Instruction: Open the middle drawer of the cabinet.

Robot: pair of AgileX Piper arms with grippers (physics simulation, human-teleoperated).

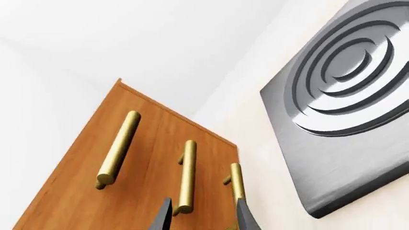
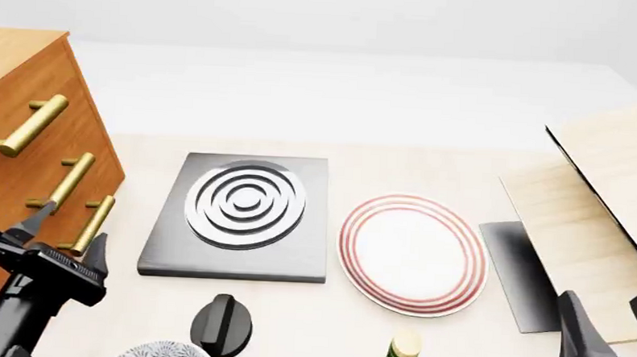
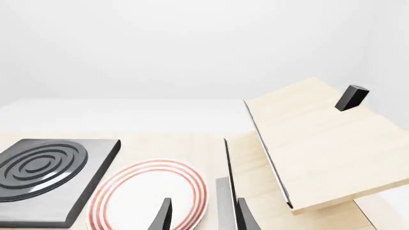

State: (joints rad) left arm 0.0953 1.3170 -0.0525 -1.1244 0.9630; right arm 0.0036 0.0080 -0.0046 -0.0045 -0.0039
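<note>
your left gripper (image 2: 64, 233) sits spread wide just in front of the cabinet (image 2: 17, 68), at the table's left edge. the middle drawer (image 2: 39, 162) is shut flush, and its handle (image 2: 69, 182) is up and a little left of your fingertips, not touched; the lowest handle (image 2: 93, 223) is nearest them. your right gripper (image 2: 614, 316) hangs spread too, holding nothing, near the pale boards (image 2: 608, 191), right of the plate (image 2: 412, 253).

No readable text on anything here
</note>
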